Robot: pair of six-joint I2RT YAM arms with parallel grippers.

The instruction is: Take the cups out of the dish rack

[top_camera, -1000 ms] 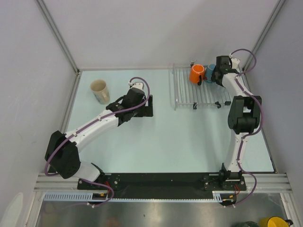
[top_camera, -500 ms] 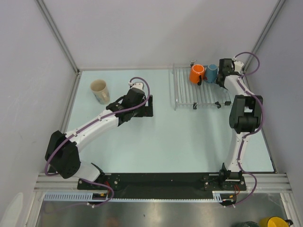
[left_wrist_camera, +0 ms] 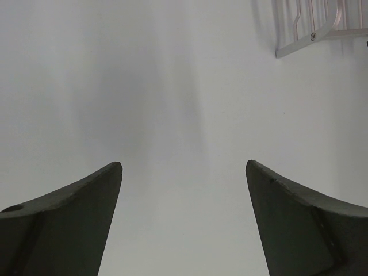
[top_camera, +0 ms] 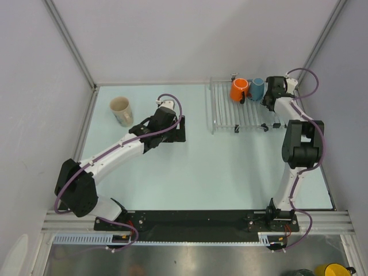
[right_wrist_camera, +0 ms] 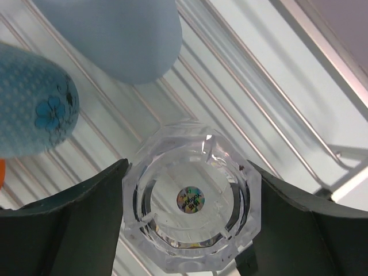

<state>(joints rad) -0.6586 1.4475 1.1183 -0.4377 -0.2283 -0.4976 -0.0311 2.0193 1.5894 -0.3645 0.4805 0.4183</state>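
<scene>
Clear and faceted, an eight-sided glass cup with a small round sticker at the centre of its base sits between the fingers of my right gripper. The gripper is closed against two opposite sides of the cup, at the near right part of the see-through dish rack of thin parallel rods. I cannot tell whether the cup is mouth up or mouth down.

In the wrist view the rack's rods run under the cup. Just beyond it are a plain light-blue cup and, to the left, a teal-blue mug with pale dots and a dark flower print. From above, a round orange mug stands in the rack's far row, just left of the blue ones.

A beige mug is out of the rack, on the pale green table near its far left corner and well apart from the rack. My left gripper hangs over bare table near the middle, with its fingers wide apart and holding nothing. A corner of the rack shows at the upper right of its wrist view.
</scene>
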